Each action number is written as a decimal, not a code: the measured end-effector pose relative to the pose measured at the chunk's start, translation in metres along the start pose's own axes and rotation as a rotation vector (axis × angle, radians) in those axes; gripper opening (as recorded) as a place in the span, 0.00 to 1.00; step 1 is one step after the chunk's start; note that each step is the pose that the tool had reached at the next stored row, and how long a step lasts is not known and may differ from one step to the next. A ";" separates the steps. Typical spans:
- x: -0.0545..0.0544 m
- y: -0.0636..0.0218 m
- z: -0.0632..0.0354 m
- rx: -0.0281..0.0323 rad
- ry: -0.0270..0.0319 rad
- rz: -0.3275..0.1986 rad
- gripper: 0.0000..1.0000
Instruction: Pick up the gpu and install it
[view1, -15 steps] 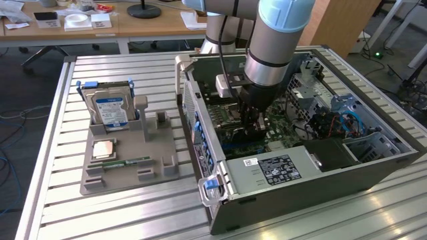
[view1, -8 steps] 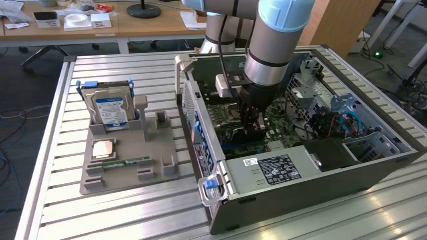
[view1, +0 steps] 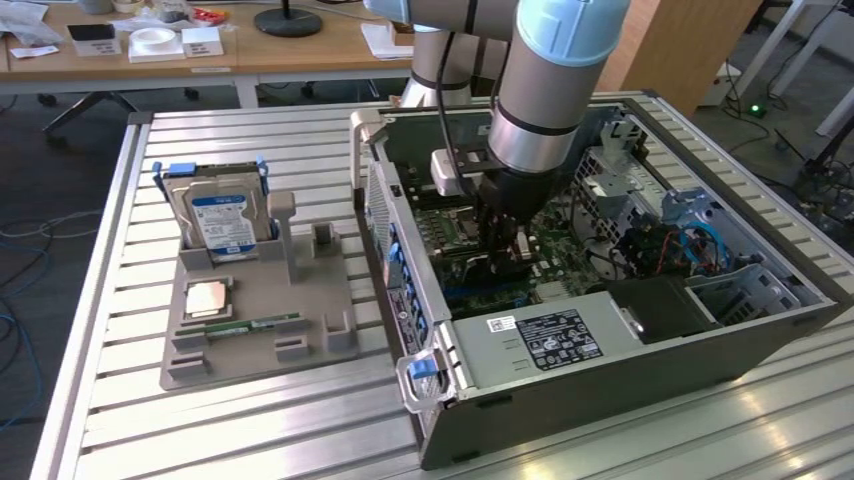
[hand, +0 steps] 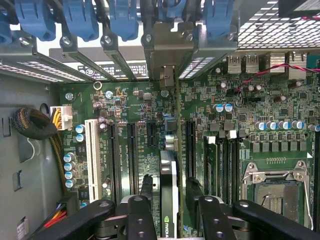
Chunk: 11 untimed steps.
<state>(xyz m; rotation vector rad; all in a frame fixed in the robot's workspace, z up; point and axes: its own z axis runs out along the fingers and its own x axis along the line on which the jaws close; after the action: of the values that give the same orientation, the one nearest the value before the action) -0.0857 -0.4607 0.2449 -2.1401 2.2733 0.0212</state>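
The pincer (hand: 170, 190) is hanging released inside the computer case (view1: 587, 380), fingers (hand: 141, 210) apart on either side of the gpu (hand: 168, 165), which is standing edge-up in a slot on the motherboard (hand: 127, 100). I'm worrying it's only half seated: a finger brushing it could be tipping it loose.

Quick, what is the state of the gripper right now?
Gripper: open, its fingers standing apart on either side of the gpu, not clamping it.

Black-and-green gpu (hand: 168, 187); green motherboard (hand: 135, 115) with black slots; blue slot clips (hand: 80, 20); silver hard drive (view1: 220, 215), blue-white label; grey tray (view1: 254, 345).
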 end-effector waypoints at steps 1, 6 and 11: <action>0.000 0.0000 0.0000 0.0000 0.0000 0.000 0.40; 0.000 0.0000 -0.0003 -0.0001 0.0002 0.000 0.40; 0.000 0.0000 -0.0031 0.0000 0.0000 0.000 0.40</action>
<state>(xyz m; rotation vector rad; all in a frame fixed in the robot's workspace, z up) -0.0857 -0.4607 0.2480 -2.1402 2.2732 0.0211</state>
